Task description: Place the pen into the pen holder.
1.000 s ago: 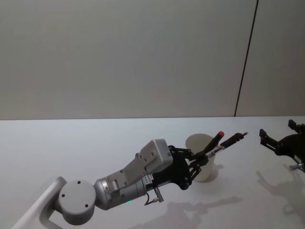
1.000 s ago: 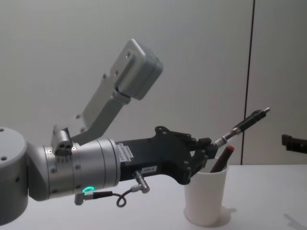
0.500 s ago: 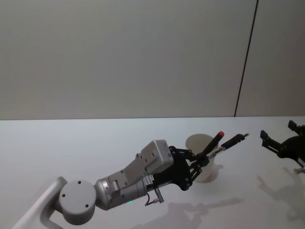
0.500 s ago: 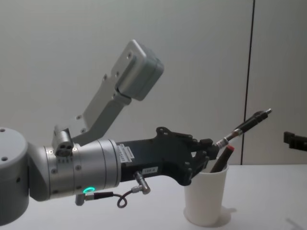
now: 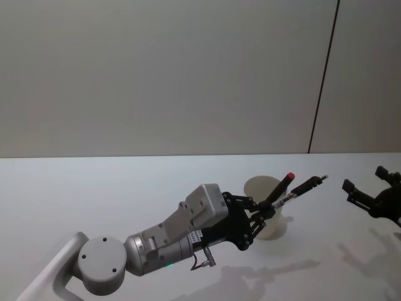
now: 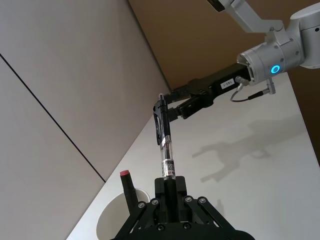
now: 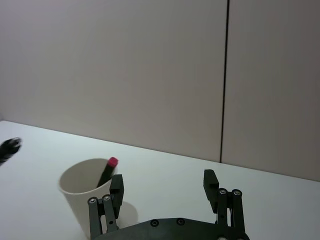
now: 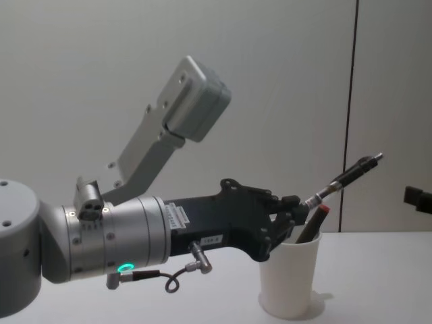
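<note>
Pen (image 5: pixel 302 188): clenched at one end by the left tool (image 5: pixel 270 209). The rest juts out ahead of the fingertips, tilted up and away.
Pen holder (image 5: pixel 276 227): a white paper cup upright on the bench (image 5: pixel 94 188), just under the left tool's fingertips. Its mouth opens below the held end of the pen.
Left tool: grasping the pen, at the near side of the holder's rim in the chest view.
Right tool (image 7: pixel 164 179): released, nothing between its fingers. It hangs well beyond the pen's free end, apart from the holder.
Step in hand: likely getting the pen over the mouth and letting it go.
Doing it well: most of the pen's length seems to lie past the far rim, so letting go at this slant could tip it out.
Better move: I judge it wiser to steepen the pen first, then sink the held end into the mouth before loosening.
Care: the cup looks light, so the tool should not nudge its wall. The red-capped marker (image 5: pixel 286 182) leaning inside takes the far side, so the near side looks freer.
Count, pens: one in the left tool.
Count, markers: one in the holder.
Count, holders: one.
Count, tools: two.
</note>
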